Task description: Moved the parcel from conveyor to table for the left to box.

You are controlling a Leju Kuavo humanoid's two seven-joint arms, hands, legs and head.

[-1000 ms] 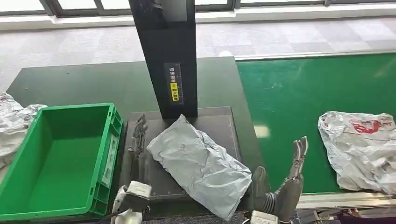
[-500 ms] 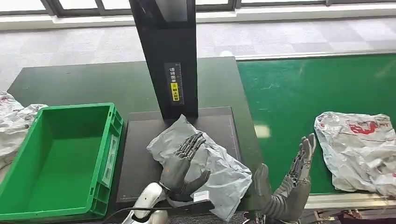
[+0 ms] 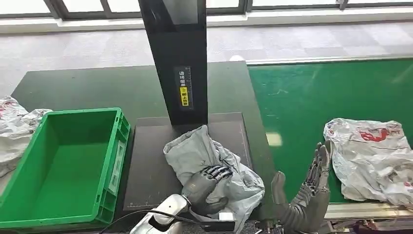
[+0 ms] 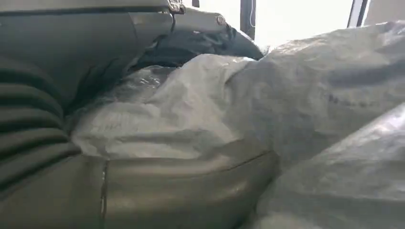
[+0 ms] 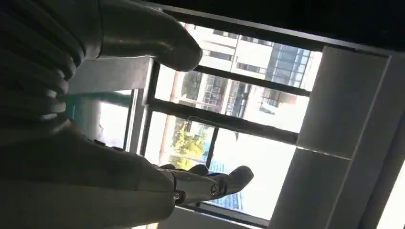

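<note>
Two hands in head view. Left hand (image 3: 207, 183) grips the grey parcel (image 3: 210, 170), fingers curled over its crumpled top, thumb under; parcel sits on the dark pad (image 3: 148, 165) on the table (image 3: 87, 92), just in front of the black post (image 3: 178, 53) w/ yellow label. Right hand (image 3: 307, 195) is raised at the table's right edge, fingers spread, holding nothing. Green box (image 3: 68, 165) stands left of the pad. White bag (image 3: 375, 156) lies on the green conveyor (image 3: 316, 97).
</note>
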